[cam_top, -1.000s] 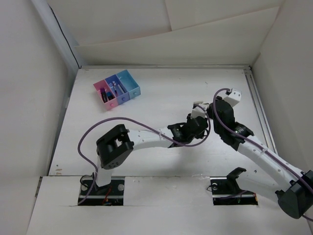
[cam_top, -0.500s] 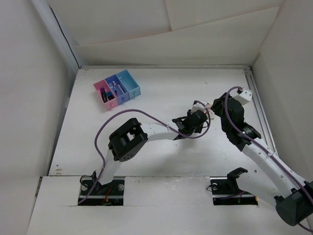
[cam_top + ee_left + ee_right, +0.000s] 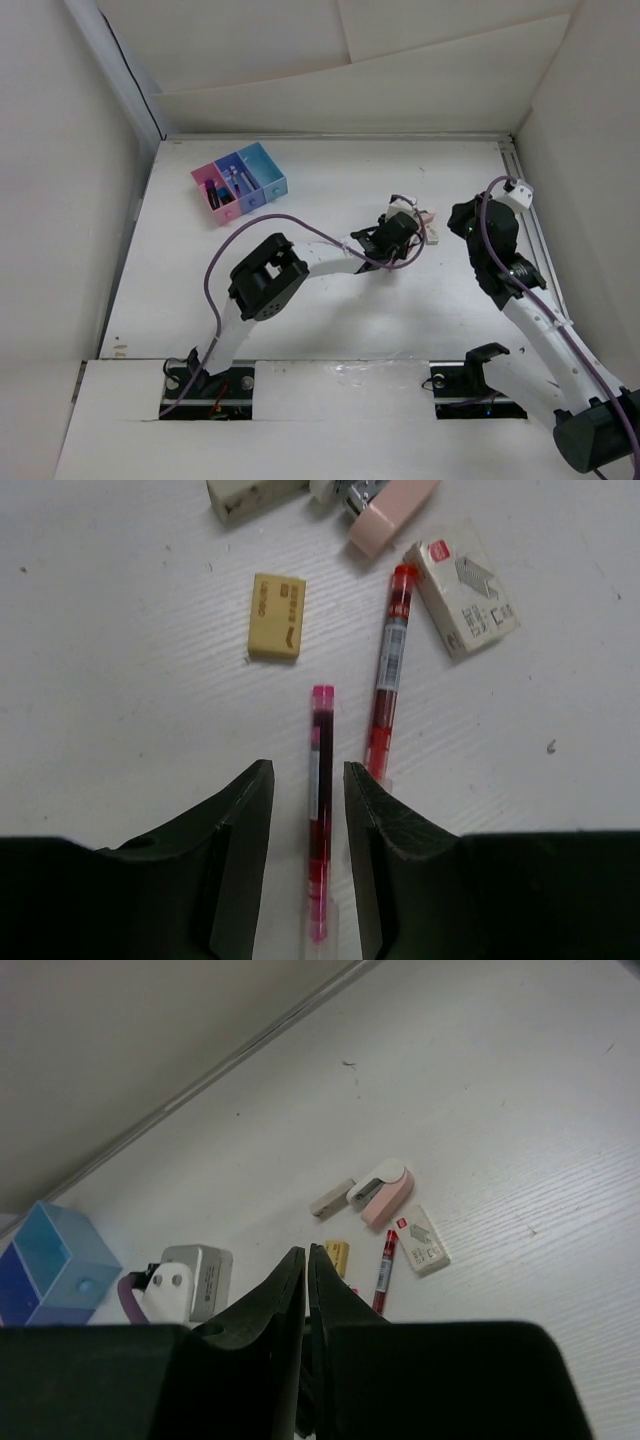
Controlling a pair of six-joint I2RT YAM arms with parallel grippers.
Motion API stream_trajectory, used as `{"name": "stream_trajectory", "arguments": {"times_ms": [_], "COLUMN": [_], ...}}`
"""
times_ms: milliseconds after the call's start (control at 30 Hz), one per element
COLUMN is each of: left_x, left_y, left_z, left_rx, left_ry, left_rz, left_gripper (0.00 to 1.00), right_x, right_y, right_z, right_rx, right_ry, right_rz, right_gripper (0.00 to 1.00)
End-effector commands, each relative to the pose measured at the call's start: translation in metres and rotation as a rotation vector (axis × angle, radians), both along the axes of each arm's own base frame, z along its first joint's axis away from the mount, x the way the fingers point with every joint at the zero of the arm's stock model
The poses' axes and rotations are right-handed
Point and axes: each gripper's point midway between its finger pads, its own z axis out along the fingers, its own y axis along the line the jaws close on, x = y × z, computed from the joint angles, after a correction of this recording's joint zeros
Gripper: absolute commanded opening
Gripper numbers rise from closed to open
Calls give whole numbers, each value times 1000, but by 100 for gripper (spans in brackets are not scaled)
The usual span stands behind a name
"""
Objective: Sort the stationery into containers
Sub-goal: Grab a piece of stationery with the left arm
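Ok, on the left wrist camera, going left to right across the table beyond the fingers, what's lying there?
yellow eraser → dark pink pen → red pen → white staple box. Left out: the grey eraser and pink stapler at the top edge, since they sit above these.

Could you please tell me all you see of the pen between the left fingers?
The pen is a thin clear tube of dark red ink with a pink end cap, lying flat on the table. It runs lengthwise between the left fingers, which straddle it without visibly touching. A second red pen lies apart to its right.
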Motion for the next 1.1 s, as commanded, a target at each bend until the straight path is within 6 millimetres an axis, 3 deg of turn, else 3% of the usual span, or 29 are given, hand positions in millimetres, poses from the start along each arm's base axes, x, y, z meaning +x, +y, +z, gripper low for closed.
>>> {"name": "stream_trajectory", "arguments": {"times_ms": [0, 367, 567, 633, 733, 800, 867, 967, 1000, 1033, 1067], "left_x": [12, 22, 28, 29, 33, 35, 32, 29, 25, 23, 26], "left_y": [-20, -28, -19, -21, -14, -12, -4, 4, 13, 16, 23], "left_z": [16, 5, -7, -10, -17, -17, -19, 4, 3, 25, 34], "left_rx": [-35, 19, 51, 53, 79, 84, 95, 60, 72, 37, 23], "left_ry": [-35, -48, -43, -42, -40, -46, -47, -69, -71, -84, -93], "left_rz": [-19, -21, 3, 3, 14, 23, 31, 48, 57, 64, 75], "left_gripper": [30, 29, 27, 19, 18, 3, 0, 0, 0, 0, 0], "right_x": [0, 2, 1, 1, 0, 0, 0, 0, 0, 0, 0], "right_y": [5, 13, 13, 13, 14, 14, 14, 14, 14, 14, 14], "right_z": [11, 9, 14, 14, 17, 17, 17, 17, 17, 17, 17], "right_rx": [31, 24, 28, 28, 33, 33, 24, 24, 24, 24, 24], "right_ry": [-43, -36, -54, -54, -62, -62, -61, -61, -61, -61, -61], "right_rz": [32, 79, 79, 79, 88, 88, 90, 90, 90, 90, 90], "right_gripper": [11, 26, 29, 29, 29, 29, 29, 29, 29, 29, 30]}}
